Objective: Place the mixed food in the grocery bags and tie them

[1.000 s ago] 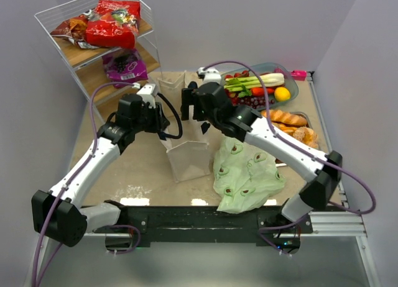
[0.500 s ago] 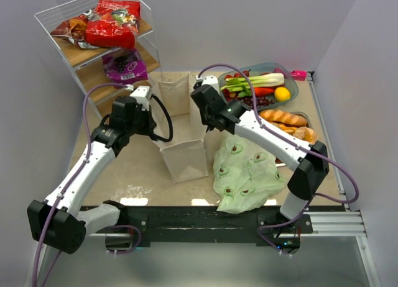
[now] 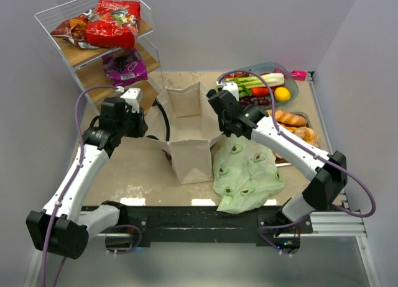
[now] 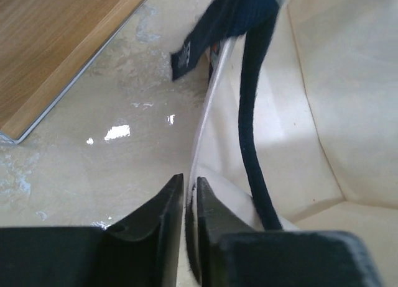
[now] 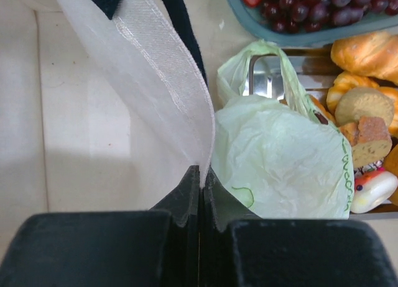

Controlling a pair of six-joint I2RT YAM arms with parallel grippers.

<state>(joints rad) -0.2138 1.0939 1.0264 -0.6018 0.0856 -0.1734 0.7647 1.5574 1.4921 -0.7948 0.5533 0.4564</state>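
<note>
The beige tote (image 3: 189, 159) stands mid-table with its mouth spread wide. My left gripper (image 3: 143, 127) pinches its left rim, and in the left wrist view that gripper (image 4: 189, 189) is shut on the fabric edge beside a black handle (image 4: 249, 113). My right gripper (image 3: 219, 130) holds the right rim, and the right wrist view shows it (image 5: 202, 175) shut on the thin white wall (image 5: 155, 82). The pale-green avocado bag (image 3: 245, 172) lies crumpled to the tote's right. Grapes, leek and lemon fill a blue dish (image 3: 292, 82). Bread sits in a metal tray (image 3: 303, 117).
A wire shelf (image 3: 74, 54) at the back left carries red snack packets (image 3: 112, 23) above and a purple one (image 3: 124, 66) below. Its wooden board (image 4: 56, 45) lies close to my left gripper. A small pink thing (image 3: 298, 74) sits at the back right.
Both grippers have drawn apart, the left one leftward and the right one rightward. The tote's mouth has been pulled from a narrow fold into a wide opening.
</note>
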